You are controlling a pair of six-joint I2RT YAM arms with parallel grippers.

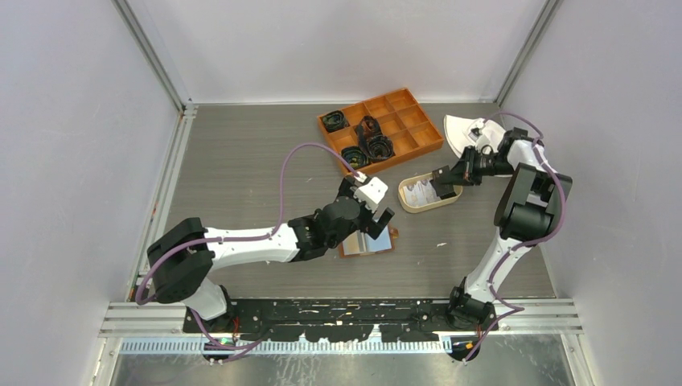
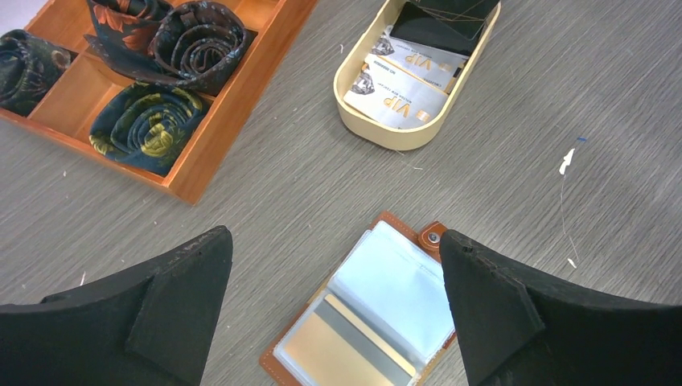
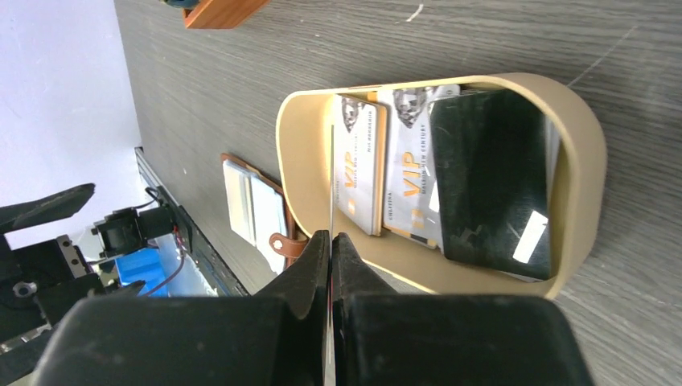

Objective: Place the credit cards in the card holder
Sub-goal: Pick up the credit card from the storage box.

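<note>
Clamping one card (image 3: 330,177) edge-on over the tray (image 3: 583,169), the right gripper (image 3: 330,235) has its jaws shut; other credit cards (image 3: 366,161) lie inside. The left gripper (image 2: 331,236) holds its jaws wide above the open card holder (image 2: 386,305).

Bright, even light; soft shadows

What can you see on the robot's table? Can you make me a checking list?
Surface: grey wood-grain table, a few white specks.
Job's things: wallet lies open, clear sleeves facing up; cards lie in a beige tray, one of them black.
Clutter: orange box holding rolled ties; white thing at the far right, cannot tell what.
Grippers: left end effector open above the wallet; right end effector shut on a card seen edge-on over the tray.
Cables: purple cable loops along each arm.
Surroundings: pale walls on three sides.
</note>
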